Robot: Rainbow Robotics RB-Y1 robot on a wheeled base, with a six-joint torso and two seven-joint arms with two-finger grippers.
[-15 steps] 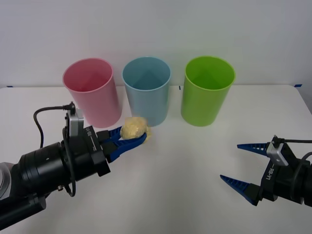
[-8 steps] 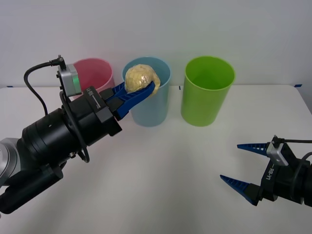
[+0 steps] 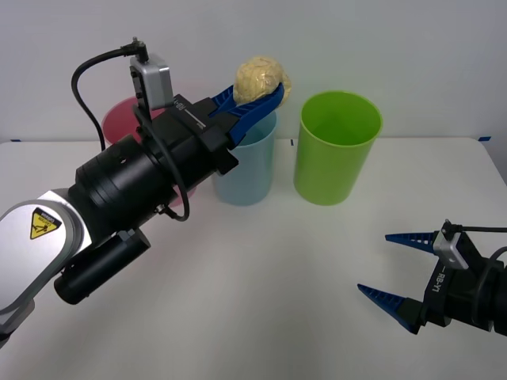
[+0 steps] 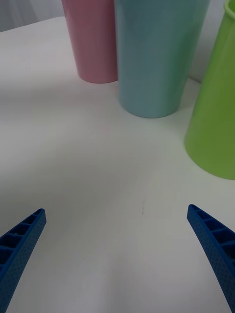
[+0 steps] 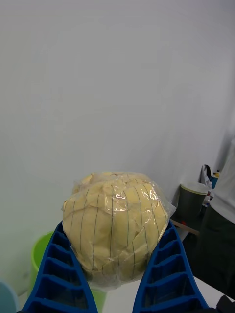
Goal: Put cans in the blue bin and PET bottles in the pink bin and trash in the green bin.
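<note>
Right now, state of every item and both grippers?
trash: gripped, lifted above the blue bin's rim
left gripper: shut on trash, raised
right gripper: open, low over the table, idle
blue bin: upright
pink bin: upright
green bin: upright, looks empty

Crinkled, glossy clear film over pale-yellow paper on the trash (image 5: pixel 116 227), clamped between ribbed blue plastic fingers (image 5: pixel 59 274). Smooth, faintly shiny plastic on the green bin (image 3: pixel 336 150), blue bin (image 4: pixel 156 54) and pink bin (image 4: pixel 93 39). Matt white table (image 3: pixel 277 269) beneath the bins.
</note>
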